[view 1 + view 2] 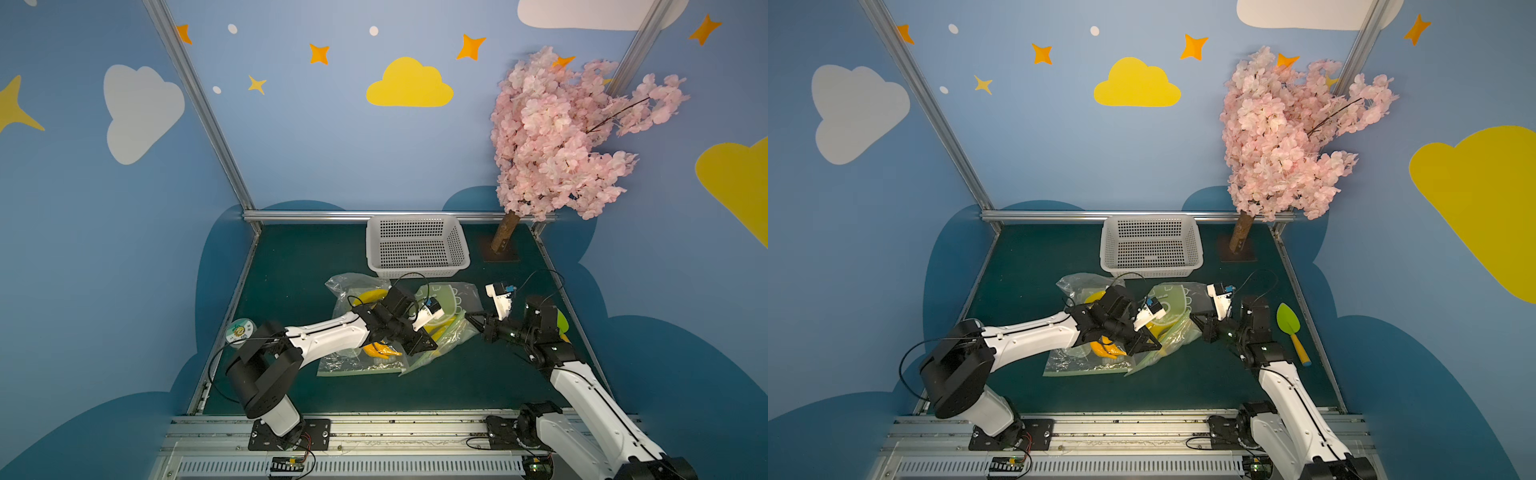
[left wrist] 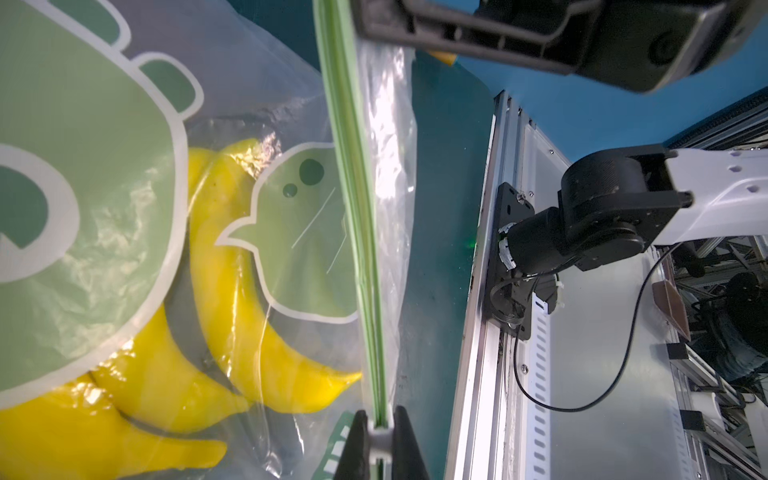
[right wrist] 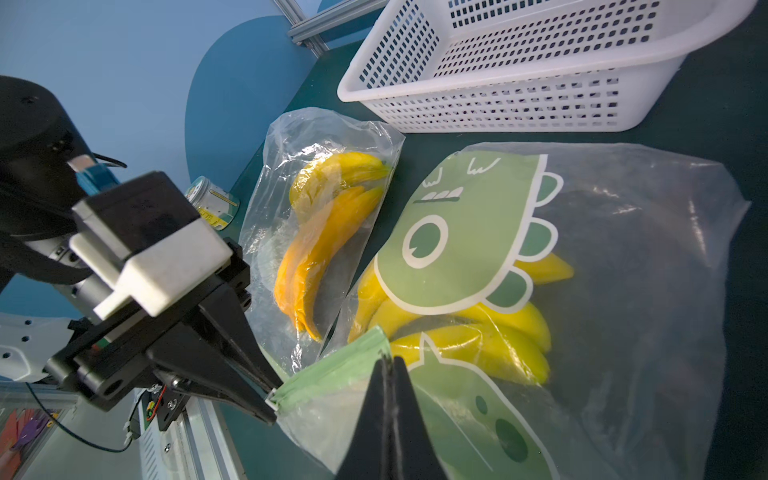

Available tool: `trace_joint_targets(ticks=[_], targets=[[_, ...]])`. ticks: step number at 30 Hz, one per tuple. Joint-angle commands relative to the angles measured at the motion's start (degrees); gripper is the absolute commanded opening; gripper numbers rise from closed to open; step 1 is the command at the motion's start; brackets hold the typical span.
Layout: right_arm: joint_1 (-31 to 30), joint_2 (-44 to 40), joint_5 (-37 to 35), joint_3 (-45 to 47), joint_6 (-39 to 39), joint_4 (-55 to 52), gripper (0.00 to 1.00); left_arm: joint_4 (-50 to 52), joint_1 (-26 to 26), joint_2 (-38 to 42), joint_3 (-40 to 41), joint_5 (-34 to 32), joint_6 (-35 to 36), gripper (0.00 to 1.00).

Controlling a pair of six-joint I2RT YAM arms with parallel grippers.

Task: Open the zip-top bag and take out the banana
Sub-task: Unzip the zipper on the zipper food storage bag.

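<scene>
Pinching the small white slider [image 3: 272, 399] at one end of the green zip strip [image 2: 353, 208], the left tool [image 2: 380, 422] is closed to a narrow gap around it. The right tool [image 3: 390, 365] is fully closed. Its tips meet at the bunched far end of the same strip, where it appears to nip the edge of the zip-top bag [image 3: 623, 249].

The bag lies on the bench [image 1: 457, 386] between the two arms. The banana bunch [image 3: 478, 349] sits inside it, partly behind a printed green dinosaur. In the left wrist view the strip's two sides lie together, so the zip looks shut.

The film looks thin, soft and slippery, likely to crumple and stretch rather than resist a pull. The strip and slider are the stiffest parts, and so the soundest holds. The fruit gives the bag its weight and should anchor it somewhat, though it may slide about inside. Once the mouth is open, the smooth curved bunch is probably best taken across its middle or near the stem.

The bench is flat, dark green and looks matte. A second clear bag [image 3: 291, 137] of oranger bananas lies just beside the first, and a white basket [image 3: 457, 104] stands behind both. A small tin [image 1: 239, 330] sits near the left arm and a green trowel [image 1: 1287, 322] near the right. A blossom tree [image 1: 552, 137] fills a back corner, and blue walls painted with clouds and stars close in the bench.
</scene>
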State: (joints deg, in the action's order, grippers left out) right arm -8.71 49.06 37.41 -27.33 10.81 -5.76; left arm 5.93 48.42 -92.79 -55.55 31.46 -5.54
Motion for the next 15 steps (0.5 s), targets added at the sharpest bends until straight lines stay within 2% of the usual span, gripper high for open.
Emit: trace_joint_targets(ticks=[1,15], targets=[[1.97,-1.46,-4.28,0.34,0.66,3.38,0.00,6.20,0.36,1.79,1.92,1.11,0.56,0.07],[5.33,-3.76,-5.27,1.11,0.13,2.13,0.00,9.07,0.31,5.03,5.05,-0.25,0.19,0.07]])
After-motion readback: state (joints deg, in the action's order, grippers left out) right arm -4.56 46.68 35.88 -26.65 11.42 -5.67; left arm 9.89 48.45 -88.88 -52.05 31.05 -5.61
